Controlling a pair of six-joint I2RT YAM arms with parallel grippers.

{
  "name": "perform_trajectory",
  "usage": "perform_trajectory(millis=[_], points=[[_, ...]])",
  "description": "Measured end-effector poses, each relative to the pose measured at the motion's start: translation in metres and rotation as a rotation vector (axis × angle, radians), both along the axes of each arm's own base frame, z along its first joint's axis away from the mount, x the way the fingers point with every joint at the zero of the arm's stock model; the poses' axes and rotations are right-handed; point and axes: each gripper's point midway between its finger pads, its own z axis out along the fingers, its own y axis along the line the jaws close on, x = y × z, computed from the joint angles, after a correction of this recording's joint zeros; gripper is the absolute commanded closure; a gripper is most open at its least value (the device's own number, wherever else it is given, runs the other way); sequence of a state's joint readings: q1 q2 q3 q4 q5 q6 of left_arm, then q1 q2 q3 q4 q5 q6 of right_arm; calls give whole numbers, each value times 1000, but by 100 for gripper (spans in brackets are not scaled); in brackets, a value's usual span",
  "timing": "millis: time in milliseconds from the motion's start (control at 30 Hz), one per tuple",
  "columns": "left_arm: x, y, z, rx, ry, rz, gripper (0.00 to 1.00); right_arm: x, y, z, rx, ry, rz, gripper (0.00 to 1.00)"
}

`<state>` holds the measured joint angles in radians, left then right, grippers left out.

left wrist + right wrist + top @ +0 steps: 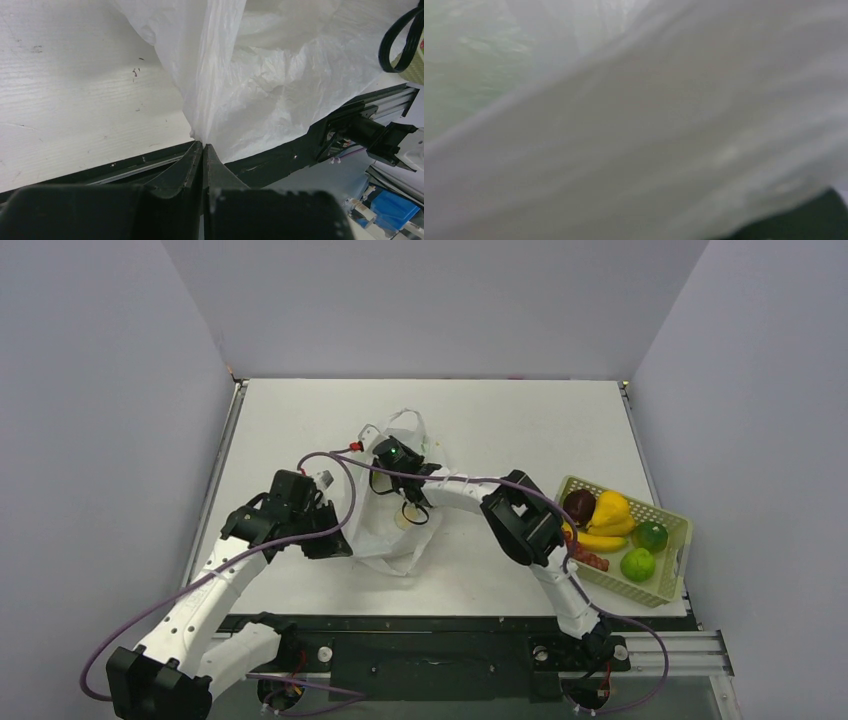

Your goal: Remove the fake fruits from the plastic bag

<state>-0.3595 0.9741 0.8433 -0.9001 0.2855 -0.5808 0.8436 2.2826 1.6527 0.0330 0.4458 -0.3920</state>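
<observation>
Left claw is pinched tight on a fold of the plastic bag, which lies crumpled mid-tabletop. Right claw reaches into the bag's mouth — white film hides part of it, but it is at least slightly open; I cannot tell whether it is closing. Fake fruits sit in the basket at the right edge.
</observation>
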Motion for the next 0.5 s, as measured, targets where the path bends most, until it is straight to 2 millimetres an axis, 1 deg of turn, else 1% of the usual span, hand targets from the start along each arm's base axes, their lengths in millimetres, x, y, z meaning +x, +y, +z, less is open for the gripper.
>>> perform_trajectory(millis=[33,100,133,200,267,333,400,500], points=[[-2,0,0,1,4,-10,100,-1,-1,-3,-9,7,1,90],[-5,0,0,3,10,-22,100,-6,-3,-10,-13,26,11,98],[-5,0,0,4,11,-26,100,-10,-5,-14,-15,41,19,100],[-6,0,1,7,12,-32,100,-22,-12,-21,-22,78,38,100],[-6,0,1,9,11,-33,100,-38,-20,-24,-14,121,61,100],[-6,0,1,10,10,-33,100,-55,-28,-20,5,156,85,100],[-6,1,1,11,8,-32,100,-75,-33,-10,56,193,118,100],[-5,2,1,16,2,-26,100,-104,-33,15,173,238,182,100]])
